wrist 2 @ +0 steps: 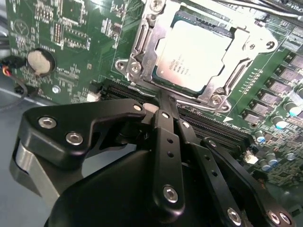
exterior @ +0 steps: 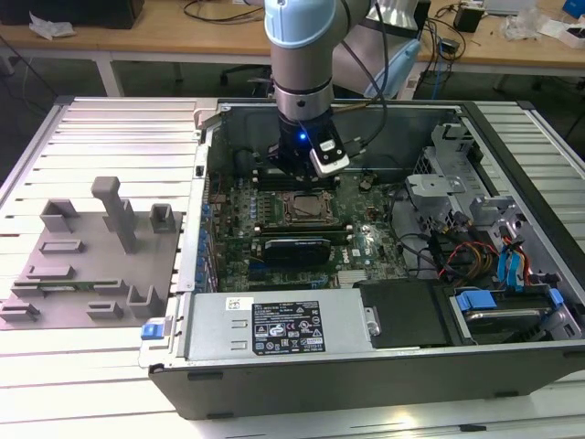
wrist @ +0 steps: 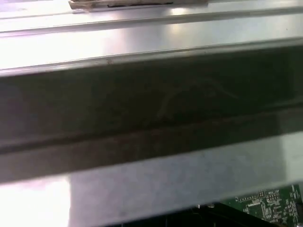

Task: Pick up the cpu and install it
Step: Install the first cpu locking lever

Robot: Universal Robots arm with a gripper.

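In the second wrist view the gripper [wrist 2: 158,101] body hides the near part of the motherboard [wrist 2: 71,42], and its fingertips are covered by its own linkage, so their spacing cannot be told; the cpu [wrist 2: 196,54] has its far edge inside the frame. In the first wrist view a blurred metal wall [wrist: 151,118] hides most of the case interior, leaving a corner of green board

Robotics lab, open PC case [exterior: 366,366], slatted bench [exterior: 110,137], cabled desks [exterior: 164,37]
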